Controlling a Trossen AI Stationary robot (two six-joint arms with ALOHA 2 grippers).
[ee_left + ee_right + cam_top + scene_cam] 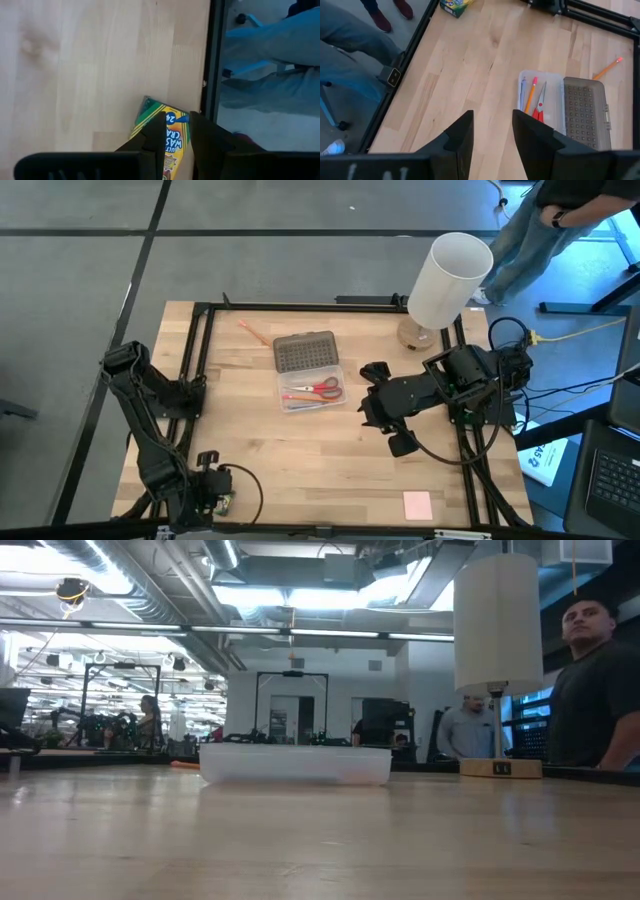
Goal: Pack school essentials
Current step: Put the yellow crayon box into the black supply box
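A clear case [312,392] lies open at mid-table with its grey dotted lid [305,351] folded back. Inside are red-handled scissors [539,107], an orange pencil [530,97] and a blue pen [522,92]. A second orange pencil [253,332] lies on the table beyond the lid. The green-and-yellow crayon box [162,132] lies flat at the table's near left corner. My left gripper [177,122] is open right over it, with the box's face showing between the fingers. My right gripper [492,117] is open and empty above the table, right of the case. A pink pad [417,503] lies near the front edge. My left gripper's fingers come from above, over the crayon box's end [175,120]. One finger [155,135] covers part of the box's face. I cannot tell whether they touch it. The box lies flat on the table.
A tall white cylinder [450,280] on a wooden base stands at the far right of the table. A black frame [200,360] borders the tabletop. People stand beyond the table's right and far sides [590,690]. Bare wood lies between the case and the front edge.
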